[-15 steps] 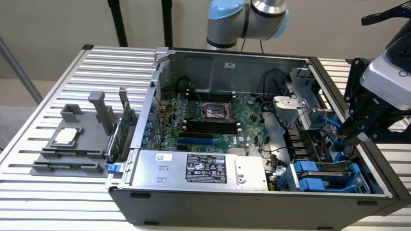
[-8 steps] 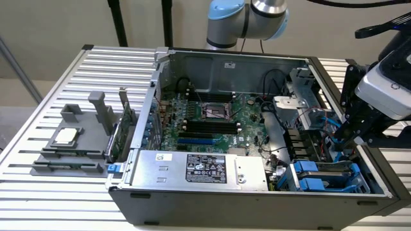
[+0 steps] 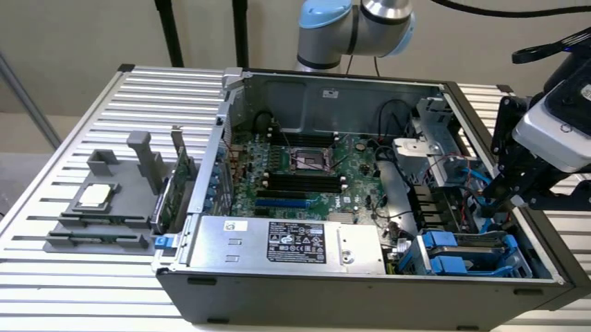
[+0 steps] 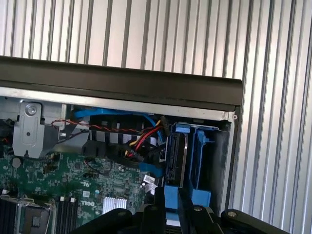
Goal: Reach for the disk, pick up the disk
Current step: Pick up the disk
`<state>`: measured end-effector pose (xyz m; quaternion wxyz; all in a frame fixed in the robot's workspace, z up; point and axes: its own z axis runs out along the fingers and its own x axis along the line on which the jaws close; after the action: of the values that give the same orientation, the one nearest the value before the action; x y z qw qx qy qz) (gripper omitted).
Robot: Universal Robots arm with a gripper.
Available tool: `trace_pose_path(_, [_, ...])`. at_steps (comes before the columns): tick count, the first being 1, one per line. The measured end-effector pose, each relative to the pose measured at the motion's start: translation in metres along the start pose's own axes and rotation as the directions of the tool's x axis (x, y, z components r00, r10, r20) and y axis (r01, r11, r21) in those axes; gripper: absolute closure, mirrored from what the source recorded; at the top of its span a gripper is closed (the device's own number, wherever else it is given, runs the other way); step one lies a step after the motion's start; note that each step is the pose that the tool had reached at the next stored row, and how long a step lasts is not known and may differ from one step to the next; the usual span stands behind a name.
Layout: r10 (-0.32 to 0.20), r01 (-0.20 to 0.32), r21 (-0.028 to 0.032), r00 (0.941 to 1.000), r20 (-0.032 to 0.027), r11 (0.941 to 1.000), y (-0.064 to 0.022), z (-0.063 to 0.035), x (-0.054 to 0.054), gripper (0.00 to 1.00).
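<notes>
Fingers [image 4: 159,207] narrowly parted, empty, above the disk [image 3: 469,252] at the exterior view's lower right; best to straddle its edge squarely, avoiding cables [image 4: 146,139].

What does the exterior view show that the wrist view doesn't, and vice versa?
Exterior view: power-supply box, a grey fixture holding a chip at the exterior view's left, the arm. Wrist view: a red-yellow-black wire bundle beside the disk. Both: motherboard, slatted table, the end effector near the disk in its blue carrier.
</notes>
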<state>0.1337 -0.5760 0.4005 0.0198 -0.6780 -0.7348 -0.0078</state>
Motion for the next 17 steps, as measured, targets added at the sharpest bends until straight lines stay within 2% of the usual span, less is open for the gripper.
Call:
trace_pose_path(12, [-0.013,0.013,-0.0002,0.9999,0.0019,0.9999,0.026,0.0157,0.006,0.75])
trace_pose_path(17, [-0.023,0.023,0.0002,0.9997,0.004,0.9997,0.0322,0.024,0.006,0.75])
